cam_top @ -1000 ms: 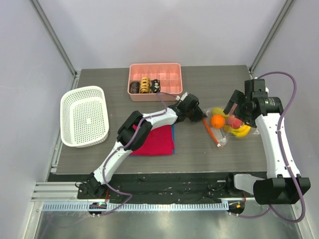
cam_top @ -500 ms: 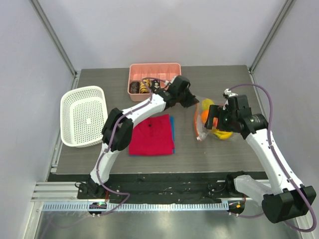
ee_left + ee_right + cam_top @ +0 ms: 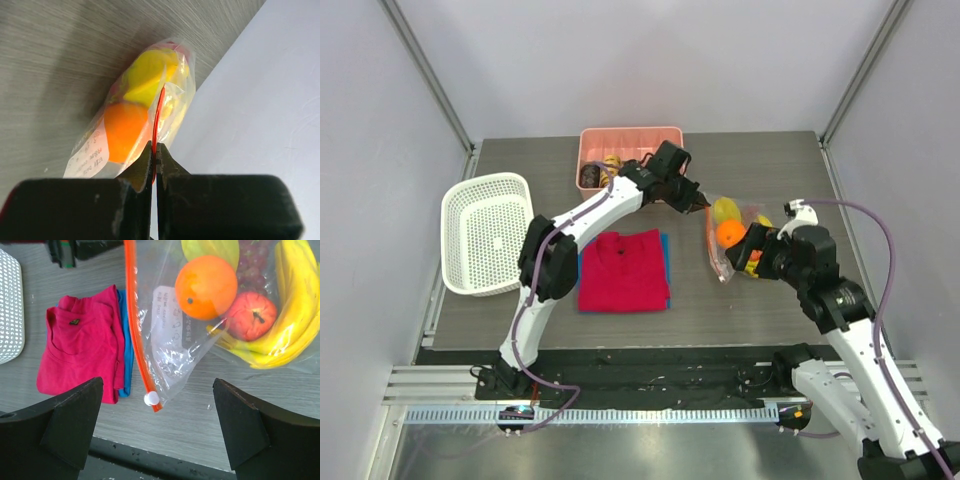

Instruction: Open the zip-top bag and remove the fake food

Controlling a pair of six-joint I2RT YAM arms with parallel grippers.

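Note:
The zip-top bag [image 3: 720,255] lies right of centre, clear plastic with an orange zip strip [image 3: 136,325] along its left edge and a white slider [image 3: 151,398] at the near end. The fake food is inside: an orange ball [image 3: 206,287], a red fruit [image 3: 251,316] and a yellow banana [image 3: 289,325]. My left gripper [image 3: 700,203] is shut on the far end of the zip strip [image 3: 158,107], with the orange ball [image 3: 125,131] just beyond its tips. My right gripper [image 3: 160,432] hangs wide open above the slider end, touching nothing.
A folded red shirt [image 3: 623,270] on a blue cloth lies left of the bag. Further left stands a white perforated basket [image 3: 490,232]. A pink compartment tray [image 3: 660,165] with ring-shaped pieces sits at the back, behind the left arm.
My left gripper closed on the zip strip and pulled that end of the bag back and left. My right arm swung in from the right and now hovers over the bag's near end.

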